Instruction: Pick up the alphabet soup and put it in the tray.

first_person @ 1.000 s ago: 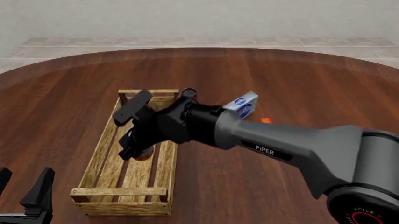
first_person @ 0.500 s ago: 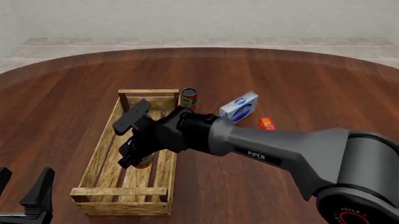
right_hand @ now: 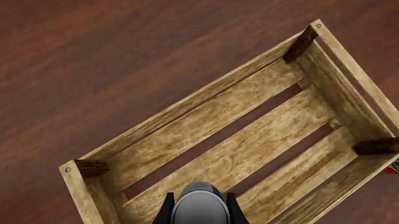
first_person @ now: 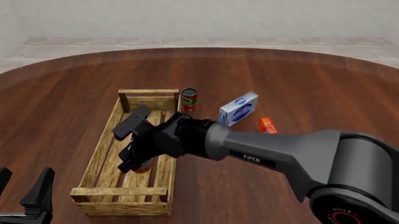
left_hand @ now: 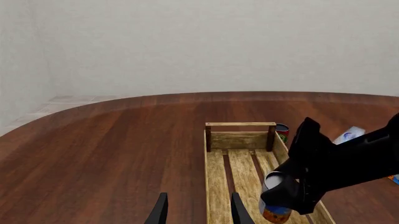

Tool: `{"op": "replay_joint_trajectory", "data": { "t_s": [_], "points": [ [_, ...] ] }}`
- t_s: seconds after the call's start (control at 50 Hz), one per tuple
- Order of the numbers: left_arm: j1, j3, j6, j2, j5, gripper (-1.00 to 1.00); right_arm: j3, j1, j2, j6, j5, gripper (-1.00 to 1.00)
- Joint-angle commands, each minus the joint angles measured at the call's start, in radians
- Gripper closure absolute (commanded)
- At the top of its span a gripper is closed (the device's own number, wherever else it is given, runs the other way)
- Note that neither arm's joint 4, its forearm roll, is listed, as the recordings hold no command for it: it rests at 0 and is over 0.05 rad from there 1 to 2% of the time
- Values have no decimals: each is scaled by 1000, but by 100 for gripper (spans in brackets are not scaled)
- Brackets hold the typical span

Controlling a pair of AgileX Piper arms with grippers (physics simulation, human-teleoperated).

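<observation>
Down in the middle-left of the front view, our right gripper has dropped lower into the tray than half a second ago, fingers clenched on the alphabet soup. It looks about on the slats now, so we'd guess letting go comes next. Left gripper sits spread wide at bottom left over the surface, doing nothing.

Bare simulated room, no clear type: plain pale wall, beige tiled floor, round dark-wood table with grocery items.
</observation>
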Motion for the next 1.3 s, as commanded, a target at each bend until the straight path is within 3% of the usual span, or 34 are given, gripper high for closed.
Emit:
{"op": "replay_joint_trajectory", "data": {
  "t_s": [0.02, 1.3],
  "points": [
    [0, 0, 0, 0, 0, -100, 1, 0, 3, 27, -14, 100],
    [0, 0, 0, 0, 0, -100, 30, 4, 41, 62, -69, 100]
  ]
}}
